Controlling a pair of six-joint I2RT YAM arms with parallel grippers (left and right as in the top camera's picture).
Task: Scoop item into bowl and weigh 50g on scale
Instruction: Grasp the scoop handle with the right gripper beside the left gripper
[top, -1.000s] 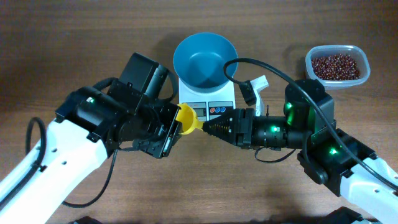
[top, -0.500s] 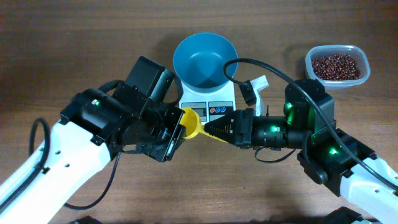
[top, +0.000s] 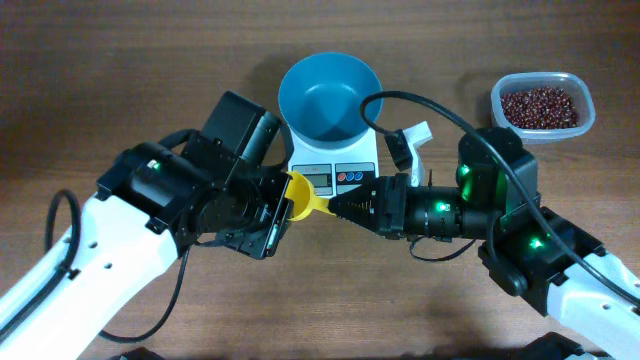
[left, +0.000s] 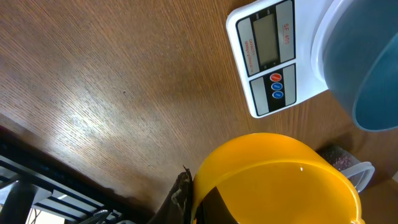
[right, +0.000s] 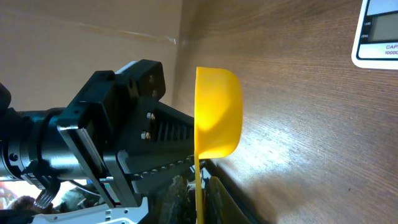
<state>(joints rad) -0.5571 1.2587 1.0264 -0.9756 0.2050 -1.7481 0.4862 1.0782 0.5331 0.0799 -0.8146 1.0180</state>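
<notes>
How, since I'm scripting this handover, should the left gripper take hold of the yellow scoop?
Probably by the rim of the cup of the yellow scoop, coming from the left gripper's own side. The cup is round and wide, but its thin rim is easy to pinch; the right gripper already has its fingers around the handle's far end.

The left jaws' tips show at the yellow scoop's rim.

table: dark brown wood grain, one surface. listed directly on it: white square scale, set near the middle of the far edge, display and three round buttons turned toward the near edge; clear plastic tub, set toward the far right corner, well apart from the scale.
</notes>
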